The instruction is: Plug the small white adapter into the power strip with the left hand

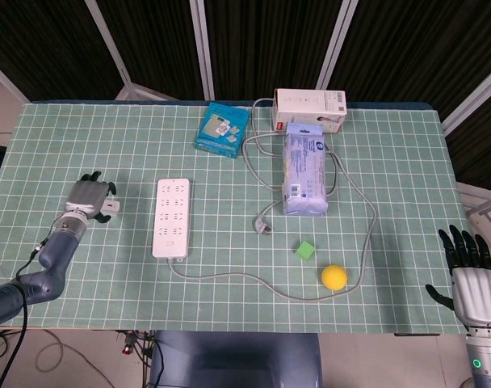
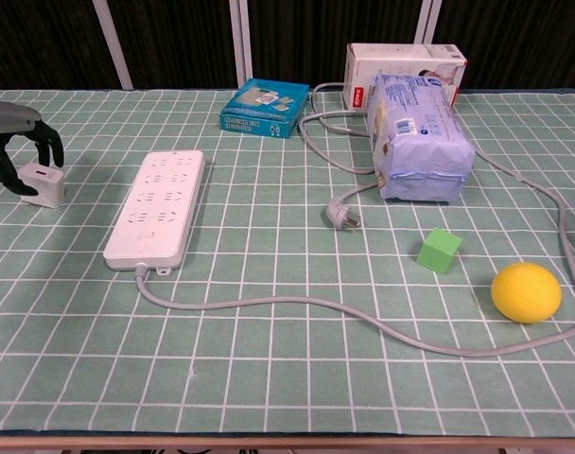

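Head view: a bench [image 1: 391, 162] covered with a green gridded mat. At its left side the left robot hand [image 1: 89, 197] sits just left of the small white adapter [image 1: 111, 208], its fingers curled down around it; most of the adapter's top shows. Whether the fingers have closed on the adapter cannot be told from here. The white power strip [image 1: 172, 217] lies just to the right, lengthwise, sockets facing up, and its grey cable [image 1: 253, 280] trails across the mat. The right robot hand [image 1: 470, 275] rests at the bench's right edge, fingers spread, holding nothing.

Chest view: at the far left the left robot hand [image 2: 21, 137] arches beside the small white adapter [image 2: 40, 184], which stands on the mat. Dark fingertips [image 2: 53, 148] hang beside its top, seemingly near or just touching, but a firm grip is not evident. The power strip [image 2: 157, 204] lies near the adapter, apart from it.

The step in hand looks like the grasp. Next, the fingers probably need to close on the adapter's sides, lift it, carry it right and turn its prongs down over a socket.
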Available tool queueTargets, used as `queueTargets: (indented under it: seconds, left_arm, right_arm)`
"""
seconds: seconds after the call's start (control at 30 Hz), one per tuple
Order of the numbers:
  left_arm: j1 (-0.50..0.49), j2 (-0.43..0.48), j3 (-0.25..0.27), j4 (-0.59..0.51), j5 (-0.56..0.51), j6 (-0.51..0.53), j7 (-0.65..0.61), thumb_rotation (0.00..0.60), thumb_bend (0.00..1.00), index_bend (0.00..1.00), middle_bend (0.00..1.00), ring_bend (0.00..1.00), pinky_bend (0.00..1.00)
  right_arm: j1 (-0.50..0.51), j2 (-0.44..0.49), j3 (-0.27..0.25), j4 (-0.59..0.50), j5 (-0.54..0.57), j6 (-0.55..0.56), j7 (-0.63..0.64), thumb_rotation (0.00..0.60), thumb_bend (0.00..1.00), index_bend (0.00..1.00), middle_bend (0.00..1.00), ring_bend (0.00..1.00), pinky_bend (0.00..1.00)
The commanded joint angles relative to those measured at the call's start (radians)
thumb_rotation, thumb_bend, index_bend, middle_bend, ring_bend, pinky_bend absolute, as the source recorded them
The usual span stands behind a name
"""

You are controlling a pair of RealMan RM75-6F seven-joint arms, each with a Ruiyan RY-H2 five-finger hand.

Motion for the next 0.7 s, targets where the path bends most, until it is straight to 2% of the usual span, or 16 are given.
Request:
queueTargets:
  seconds: [0.03, 0.23, 0.5, 0.7]
  left_arm:
    - [-0.001, -0.007, 0.001, 0.006, 0.006, 0.003, 0.0, 0.6, 0.23, 0.36, 0.36, 0.02, 0.11]
    - [-0.002, -0.017, 0.007, 0.021, 0.014, 0.01, 0.008, 0.6, 0.24, 0.39, 0.4, 0.03, 0.11]
    - [-0.002, -0.037, 0.017, 0.052, 0.009, 0.01, 0.027, 0.6, 0.26, 0.4, 0.41, 0.04, 0.12]
    - [-0.004, -0.053, 0.014, 0.068, 0.025, 0.011, 0.023, 0.6, 0.3, 0.42, 0.43, 0.05, 0.14]
  right_arm:
    - [0.0, -0.001, 0.0, 0.001, 0.001, 0.0, -0.001, 0.6, 0.16, 0.0, 0.0, 0.01, 0.04]
    - [0.0, -0.003, 0.0, 0.004, 0.002, -0.003, -0.003, 0.6, 0.16, 0.0, 0.0, 0.01, 0.04]
    - [0.001, -0.007, 0.0, 0.008, 0.005, -0.006, -0.007, 0.6, 0.16, 0.0, 0.0, 0.01, 0.04]
    - [0.003, -0.012, 0.0, 0.013, 0.009, -0.012, -0.013, 0.6, 0.16, 0.0, 0.0, 0.01, 0.04]
